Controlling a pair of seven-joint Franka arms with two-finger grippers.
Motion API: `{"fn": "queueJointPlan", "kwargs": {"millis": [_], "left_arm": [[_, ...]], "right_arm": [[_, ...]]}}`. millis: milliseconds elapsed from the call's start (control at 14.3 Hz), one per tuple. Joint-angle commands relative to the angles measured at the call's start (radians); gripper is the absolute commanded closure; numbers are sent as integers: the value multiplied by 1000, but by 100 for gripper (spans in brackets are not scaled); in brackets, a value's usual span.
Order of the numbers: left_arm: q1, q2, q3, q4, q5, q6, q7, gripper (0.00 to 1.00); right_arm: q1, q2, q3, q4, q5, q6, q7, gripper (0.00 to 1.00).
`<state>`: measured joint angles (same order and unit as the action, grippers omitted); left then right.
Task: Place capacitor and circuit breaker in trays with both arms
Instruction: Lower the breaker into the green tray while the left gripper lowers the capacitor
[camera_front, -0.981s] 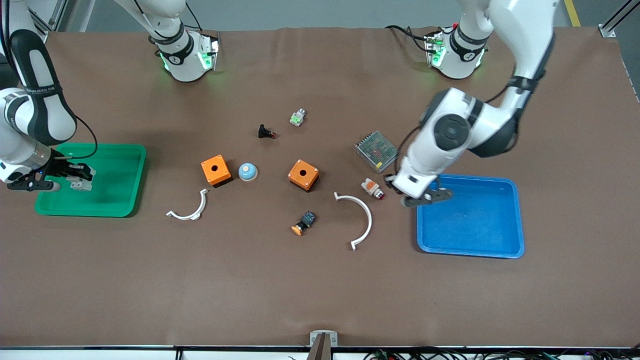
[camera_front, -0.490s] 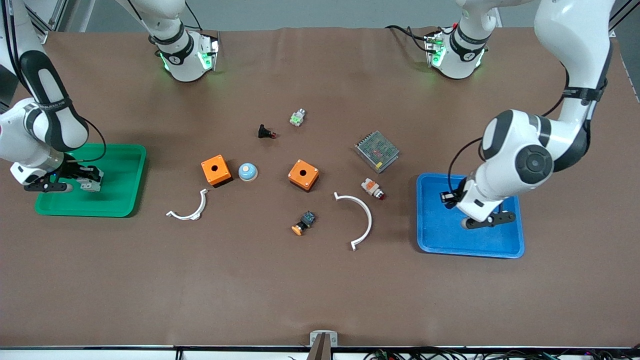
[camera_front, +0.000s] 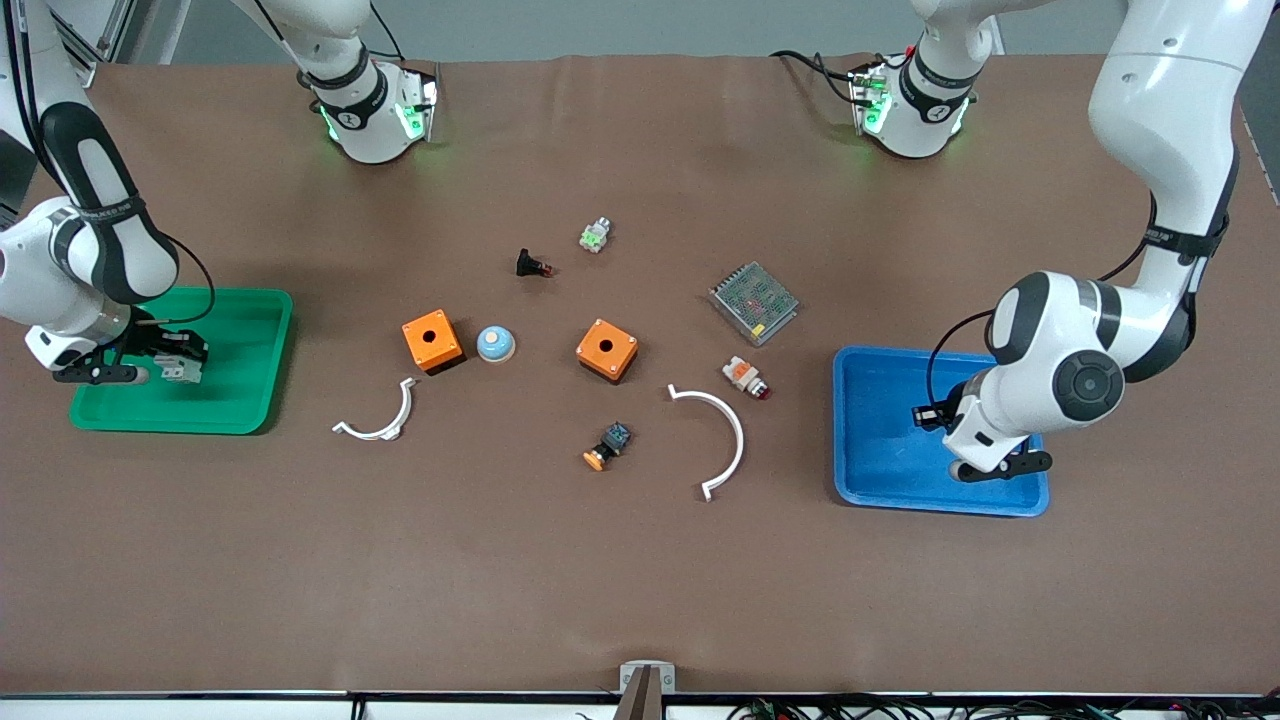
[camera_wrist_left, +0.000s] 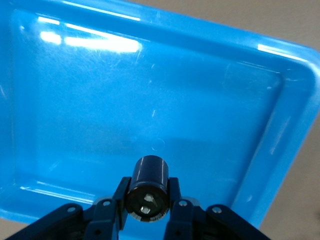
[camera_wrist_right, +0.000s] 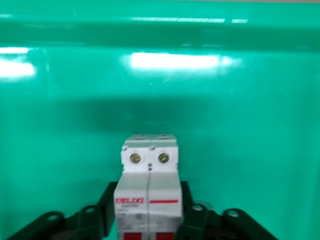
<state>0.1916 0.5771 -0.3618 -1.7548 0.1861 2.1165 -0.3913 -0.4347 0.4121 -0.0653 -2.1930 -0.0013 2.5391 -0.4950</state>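
Glossy plastic blue tray (camera_wrist_left: 280, 150), green tray (camera_wrist_right: 60, 125)

Circuit breaker (camera_wrist_right: 149, 192) base cut off

The front view looks down from high across the table (camera_front: 640, 560), facing both arm bases, and takes in the green tray (camera_front: 240, 400) and the blue tray (camera_front: 880, 480) at either end. The left wrist view looks closely down past its own tool (camera_wrist_left: 147, 200) into the blue tray (camera_wrist_left: 75, 100). The right wrist view looks closely past its tool (camera_wrist_right: 150, 210) into the green tray (camera_wrist_right: 60, 125). Each wrist view shares its tray with the front view.
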Motion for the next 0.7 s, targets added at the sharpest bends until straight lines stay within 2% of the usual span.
{"fn": "queueJointPlan", "kwargs": {"millis": [0,210,350,631], "left_arm": [[22,50,-11,34,35,-1,5,75],[23,69,-11,35,70,3,3,74],[23,78,-11,35,75,11,0,74],[22,93,-11,29,78,26,-6,73]], "right_arm": [[-12,-35,22,74,-11,-147,12,0],[34,-64,22,221,-12,-359,19,0],[65,-85,25,306,-12,-463,91,0],[207,-148,25,372,-12,-574,277,0]]}}
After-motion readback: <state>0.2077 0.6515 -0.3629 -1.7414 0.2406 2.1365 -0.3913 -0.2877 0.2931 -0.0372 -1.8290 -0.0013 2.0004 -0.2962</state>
